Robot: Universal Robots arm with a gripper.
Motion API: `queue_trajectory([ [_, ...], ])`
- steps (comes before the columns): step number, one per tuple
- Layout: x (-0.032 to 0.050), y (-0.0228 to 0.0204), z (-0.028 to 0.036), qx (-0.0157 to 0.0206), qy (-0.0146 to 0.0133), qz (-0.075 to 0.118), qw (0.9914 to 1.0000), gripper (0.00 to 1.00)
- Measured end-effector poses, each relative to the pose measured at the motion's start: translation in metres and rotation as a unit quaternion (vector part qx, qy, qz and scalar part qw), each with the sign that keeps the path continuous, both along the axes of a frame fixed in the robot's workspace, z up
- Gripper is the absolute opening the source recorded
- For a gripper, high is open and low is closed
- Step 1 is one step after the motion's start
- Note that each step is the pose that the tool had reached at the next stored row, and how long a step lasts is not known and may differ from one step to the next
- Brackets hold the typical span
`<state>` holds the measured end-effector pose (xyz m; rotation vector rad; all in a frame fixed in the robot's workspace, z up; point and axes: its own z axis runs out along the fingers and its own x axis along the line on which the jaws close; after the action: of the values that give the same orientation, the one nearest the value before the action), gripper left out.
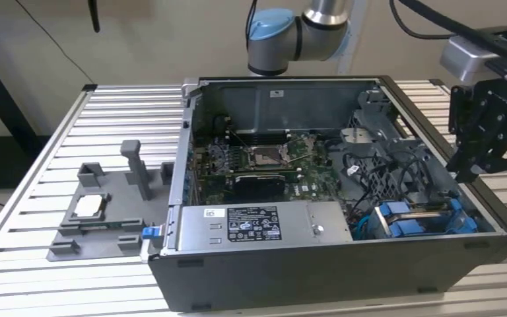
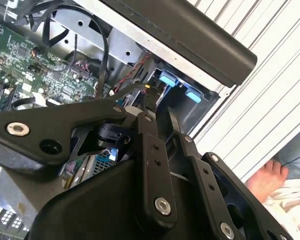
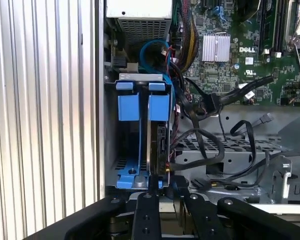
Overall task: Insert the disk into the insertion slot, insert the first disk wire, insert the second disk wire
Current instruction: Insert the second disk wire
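The disk (image 3: 158, 146) stands on edge in its blue carrier inside the insertion slot (image 3: 111, 150), the dark metal bay at the case's corner. In the exterior view the disk (image 1: 432, 212) lies at the case's front right. My gripper (image 1: 463, 173) hangs over the case's right wall, a little above the bay. In the first wrist view the gripper (image 3: 166, 184) lines up with the near end of the disk. Black disk wires (image 3: 205, 145) loop loose beside the bay, over the perforated metal. The second wrist view has the gripper (image 2: 155, 117) pointing toward the blue carrier tabs (image 2: 168, 79).
The open computer case (image 1: 324, 277) sits on a slatted metal table (image 1: 103, 112). A grey power-supply box (image 1: 245, 223) lies along the front, the green motherboard (image 1: 263, 158) behind it. A grey fixture (image 1: 103, 211) stands on the exterior view's left. A person's foot (image 2: 270, 178) is beside the table.
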<state>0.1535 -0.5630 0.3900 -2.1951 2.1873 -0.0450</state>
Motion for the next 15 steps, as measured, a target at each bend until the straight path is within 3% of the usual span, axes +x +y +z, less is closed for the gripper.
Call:
queue_trajectory([
  [4,-0.0024,0.0003,0.0111,-0.0002,0.0000,0.000,1.00000,0.27],
  [6,-0.0052,0.0015,0.0116,-0.0002,0.0000,0.000,1.00000,0.27],
  [11,-0.0220,0.0065,0.0114,-0.0004,-0.0083,0.000,0.99997,0.27],
  [15,-0.0355,0.0129,0.0102,-0.0003,-0.0151,0.000,0.99989,0.27],
])
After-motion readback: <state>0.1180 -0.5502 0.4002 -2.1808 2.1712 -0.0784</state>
